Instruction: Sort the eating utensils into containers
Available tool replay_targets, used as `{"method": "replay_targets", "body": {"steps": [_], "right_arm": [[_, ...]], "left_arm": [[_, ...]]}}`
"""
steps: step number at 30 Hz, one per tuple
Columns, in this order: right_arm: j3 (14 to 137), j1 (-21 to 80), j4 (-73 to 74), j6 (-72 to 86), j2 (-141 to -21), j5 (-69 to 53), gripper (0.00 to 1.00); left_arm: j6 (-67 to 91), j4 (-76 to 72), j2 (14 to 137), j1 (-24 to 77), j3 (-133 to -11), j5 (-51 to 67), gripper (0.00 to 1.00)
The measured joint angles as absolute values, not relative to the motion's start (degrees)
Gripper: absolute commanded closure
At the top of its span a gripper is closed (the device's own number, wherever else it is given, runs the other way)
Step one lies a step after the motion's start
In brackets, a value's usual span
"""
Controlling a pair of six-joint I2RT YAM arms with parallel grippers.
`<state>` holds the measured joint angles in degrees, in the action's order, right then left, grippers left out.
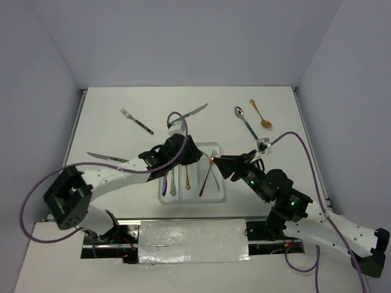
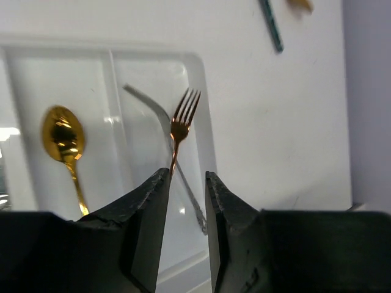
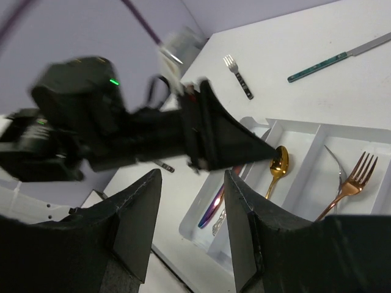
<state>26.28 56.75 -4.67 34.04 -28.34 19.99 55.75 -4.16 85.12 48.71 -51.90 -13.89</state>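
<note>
The white tray (image 1: 192,199) has three long compartments. A copper fork (image 1: 209,172) lies in the right one across a silver utensil (image 2: 153,104). A gold spoon (image 1: 186,174) lies in the middle one. An iridescent purple utensil (image 3: 214,207) and a silver one lie in the left one. My left gripper (image 1: 194,155) hovers over the tray's far end, jaws narrowly parted and empty. In the left wrist view (image 2: 186,177) the copper fork (image 2: 181,125) runs below its left finger. My right gripper (image 1: 221,165) is open and empty by the tray's right side.
Loose on the table are a black-handled fork (image 1: 135,121), a teal-handled knife (image 1: 189,114), a silver knife (image 1: 107,157), a teal-handled spoon (image 1: 244,121) and a gold spoon (image 1: 261,114). White walls enclose the table on three sides. Purple cables trail from both arms.
</note>
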Motion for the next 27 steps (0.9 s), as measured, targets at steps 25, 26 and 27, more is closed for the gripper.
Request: {"method": "replay_targets", "body": {"steps": [25,26,27], "right_arm": [[26.28,56.73,-4.71,34.26,-29.67,17.08,0.47],[26.28,56.73,-4.71,34.26,-29.69,17.08,0.48],[26.28,56.75,-4.71,34.26,-29.69,17.08,0.48]], "left_arm": [[86.89,45.91,68.27,7.94,-44.14,-34.57,0.61],[87.46,46.33,69.1,7.11,-44.14,-34.48,0.61],[88.07,46.61,69.63,6.42,-44.14,-34.46,0.61]]}}
